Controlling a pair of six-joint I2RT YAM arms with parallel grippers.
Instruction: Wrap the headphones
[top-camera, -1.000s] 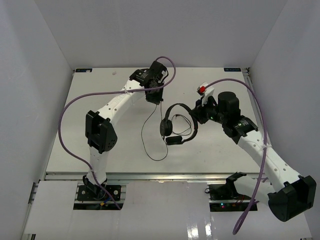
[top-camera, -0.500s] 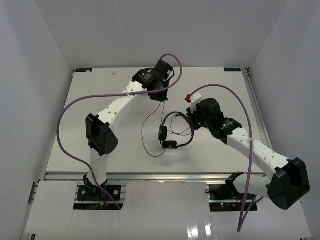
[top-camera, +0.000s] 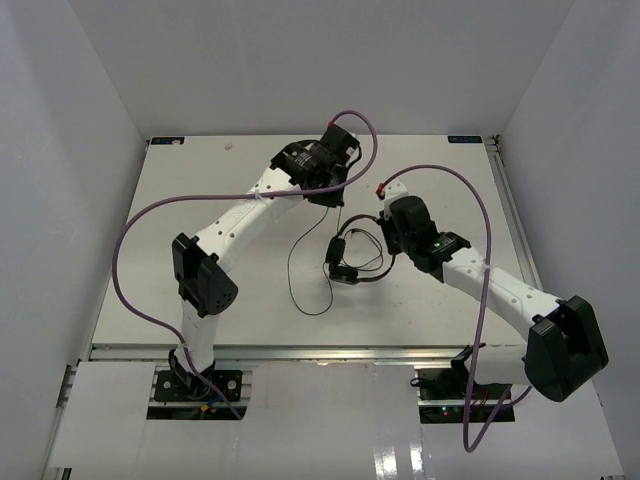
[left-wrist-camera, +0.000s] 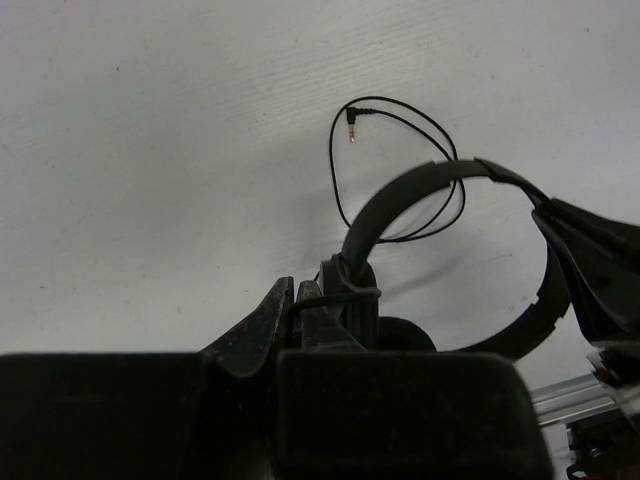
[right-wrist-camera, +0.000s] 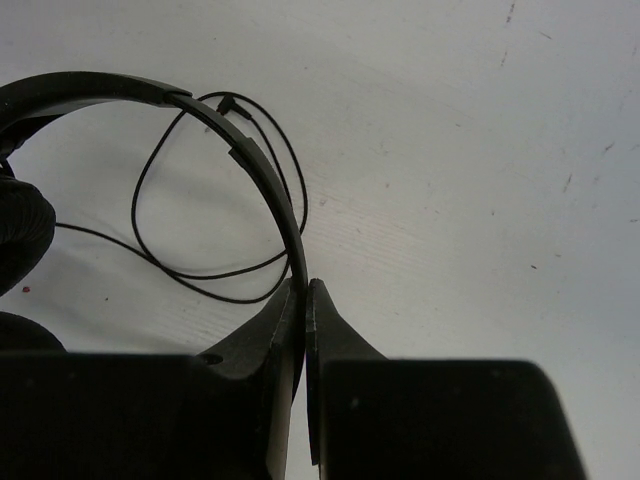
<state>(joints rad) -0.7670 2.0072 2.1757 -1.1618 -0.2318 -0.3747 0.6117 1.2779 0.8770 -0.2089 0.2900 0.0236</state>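
Headphones: the headphones (top-camera: 342, 262) sit near the middle of the table (top-camera: 200, 190), between the two grippers.
Right gripper: the right gripper (right-wrist-camera: 304, 288) has its fingers pressed together on the thin headband (right-wrist-camera: 150, 88), near the middle of the arch. One padded earcup (right-wrist-camera: 20, 225) shows at the left edge of its wrist view.
Left gripper: the left gripper (left-wrist-camera: 295, 300) has its fingers drawn together, apparently nipping the cable (left-wrist-camera: 345, 294) in the air, clear of the headphones. The fingers partly hide the pinch itself.
Cable: a long slack loop trails over the table toward the near edge. A smaller loop lies inside the arch and ends in the plug (left-wrist-camera: 350, 113), which lies free.
Step in hand (judged): winding the cable round the headphones, with the right arm as anchor and the left arm as winder.
Progress (judged): early, since one crossing strand shows at most and the bulk of the cable lies loose.
Doing it well: hold the headband steady. Lead the cable round with light, even tension, laying each turn beside the last. Let slack feed through rather than dragging the whole loop.
Risk: a hard pull could slide the thin headband out of the narrow clamp. The fine cable could also slip from the fingers or snag on an earcup.
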